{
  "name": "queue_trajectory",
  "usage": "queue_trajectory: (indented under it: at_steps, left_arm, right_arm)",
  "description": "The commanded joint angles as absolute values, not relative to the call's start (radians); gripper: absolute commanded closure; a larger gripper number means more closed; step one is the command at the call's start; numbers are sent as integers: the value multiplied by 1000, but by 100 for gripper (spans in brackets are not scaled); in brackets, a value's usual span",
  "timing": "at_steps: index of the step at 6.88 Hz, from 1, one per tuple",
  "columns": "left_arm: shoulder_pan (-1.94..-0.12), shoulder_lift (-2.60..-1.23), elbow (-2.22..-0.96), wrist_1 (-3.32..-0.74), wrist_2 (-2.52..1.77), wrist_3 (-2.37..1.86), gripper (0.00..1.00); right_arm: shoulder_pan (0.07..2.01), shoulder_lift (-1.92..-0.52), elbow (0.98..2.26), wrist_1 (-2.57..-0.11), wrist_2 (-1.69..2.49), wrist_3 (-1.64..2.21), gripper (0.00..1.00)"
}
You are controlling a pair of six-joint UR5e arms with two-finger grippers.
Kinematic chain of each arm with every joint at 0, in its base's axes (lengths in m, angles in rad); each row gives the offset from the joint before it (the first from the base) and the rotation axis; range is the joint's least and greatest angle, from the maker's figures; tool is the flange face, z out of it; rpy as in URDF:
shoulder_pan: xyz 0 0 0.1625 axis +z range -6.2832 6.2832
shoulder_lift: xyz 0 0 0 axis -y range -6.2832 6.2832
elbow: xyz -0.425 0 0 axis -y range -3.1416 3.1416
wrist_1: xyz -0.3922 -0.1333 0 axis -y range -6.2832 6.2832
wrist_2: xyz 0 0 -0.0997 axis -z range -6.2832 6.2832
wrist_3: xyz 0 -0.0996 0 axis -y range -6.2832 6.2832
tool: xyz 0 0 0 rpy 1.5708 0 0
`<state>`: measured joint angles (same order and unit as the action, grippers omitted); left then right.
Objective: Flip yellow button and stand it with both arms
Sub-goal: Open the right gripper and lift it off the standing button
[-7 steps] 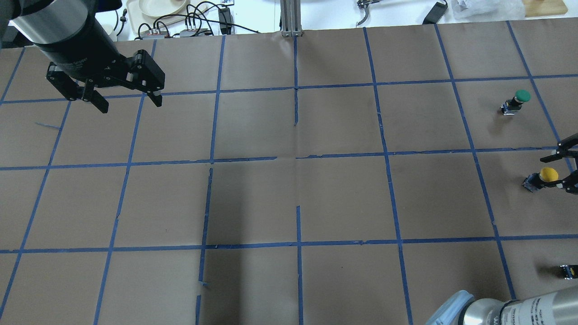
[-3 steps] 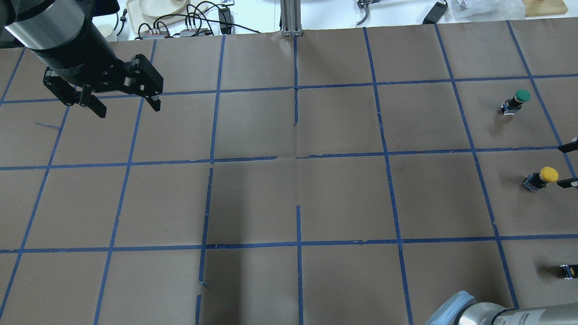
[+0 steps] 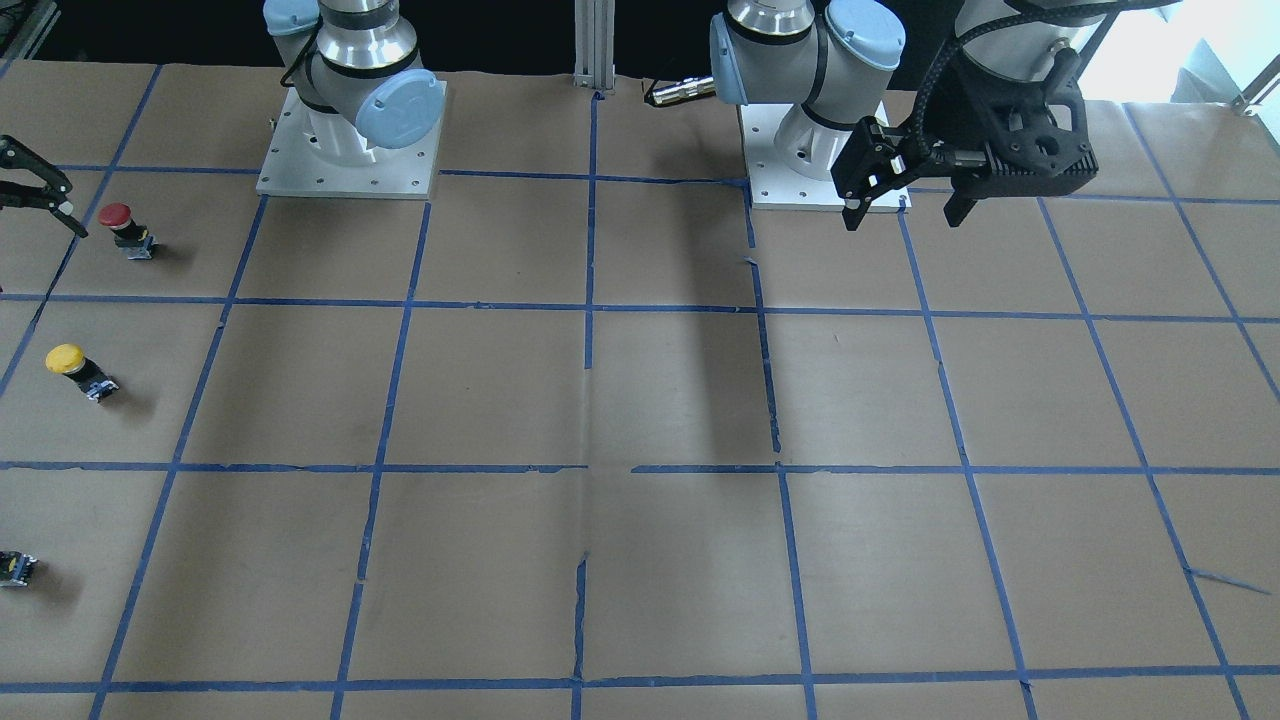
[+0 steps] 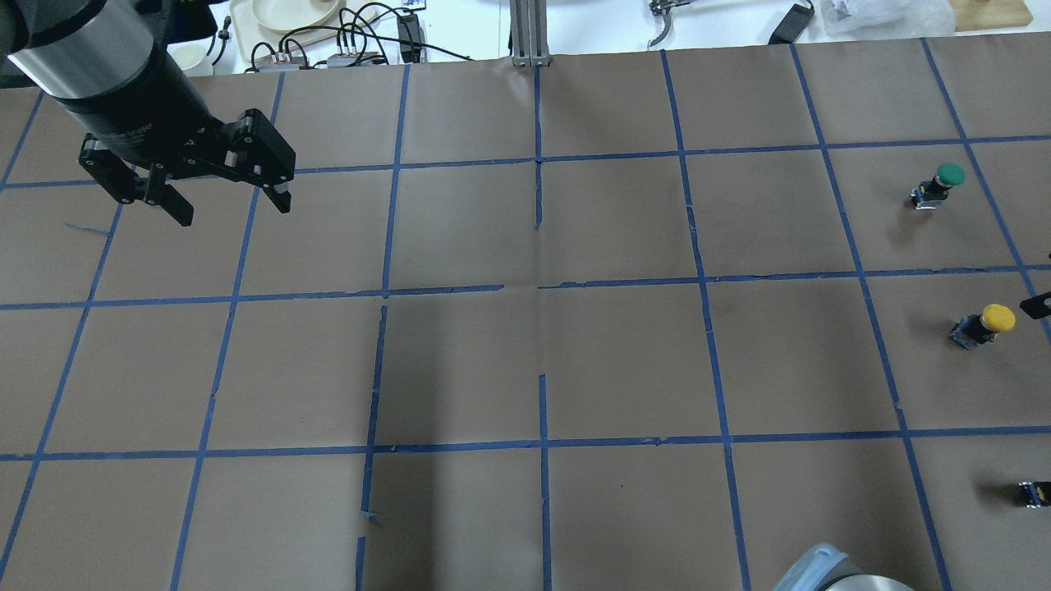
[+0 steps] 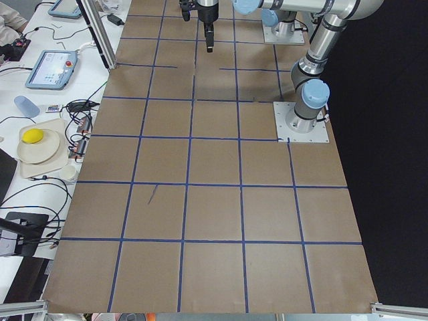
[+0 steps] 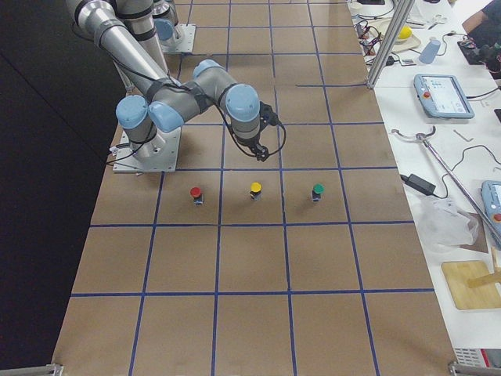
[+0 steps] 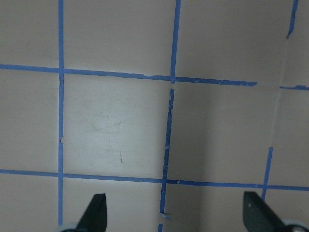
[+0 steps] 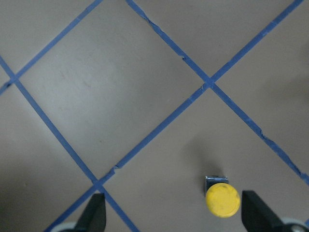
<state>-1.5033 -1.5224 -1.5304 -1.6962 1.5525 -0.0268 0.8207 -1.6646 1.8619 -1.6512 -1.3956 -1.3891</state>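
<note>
Yellow button (image 8: pixel 222 199) stands upright below the right gripper (image 8: pixel 173 205), whose jaws are spread wide and empty.

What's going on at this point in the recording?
Nothing is held. The yellow button stands cap-up on the table, in a row between a red button and a green button. The right gripper hangs open near it, not touching. The left gripper hovers open far across the table.
</note>
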Motion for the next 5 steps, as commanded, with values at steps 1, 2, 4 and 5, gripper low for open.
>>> queue_trajectory:
  at_steps: [1,2,4,5]
  left_arm:
    - [-1494,-1532,-1511,-1700,1554,-28,0]
    - [-1493,-1546,-1485,-1704,1554,-28,0]
    - [-1503,-1548,-1497,-1721,1562,-26,1]
    - [-1502,-1548,-1485,-1718,1562,-18,1]
  right_arm:
    - [1013,-1736,1813,-1586,-1485,-870,0]
    - [1108,-1749,1807,-1583,-1486,-593,0]
    - [1286,-1762,1799,-1520,-1573,-225,0]
    - [1358,-1779,1780,-1500,-1636,-125,0]
